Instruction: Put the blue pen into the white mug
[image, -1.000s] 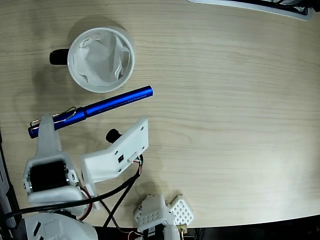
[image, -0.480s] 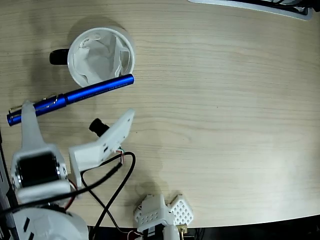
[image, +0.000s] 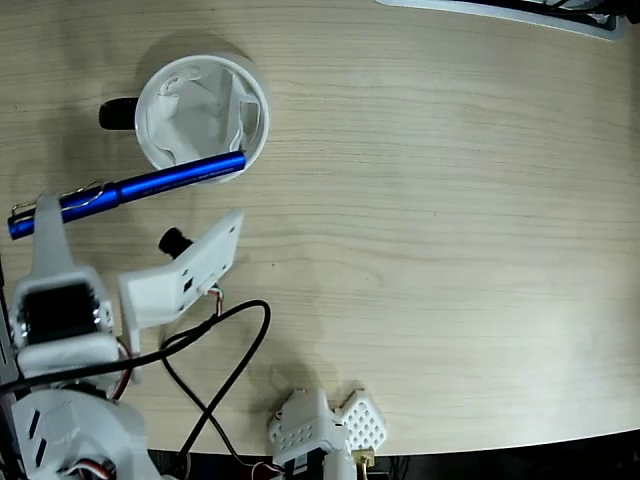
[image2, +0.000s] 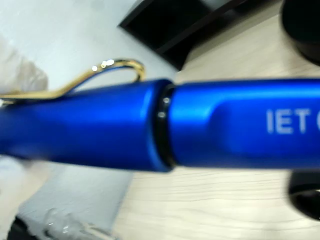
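On the blue pen, white "IET"

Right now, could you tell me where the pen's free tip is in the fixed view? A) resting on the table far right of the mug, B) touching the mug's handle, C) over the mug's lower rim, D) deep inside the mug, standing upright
C: the pen lies nearly level, its right tip overlapping the lower rim of the mug, with the gripper at its clip end.

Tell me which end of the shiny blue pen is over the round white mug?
The plain end of the shiny blue pen, without the wire clip, reaches over the round white mug's rim. The clip end sits far left by the white fingers.
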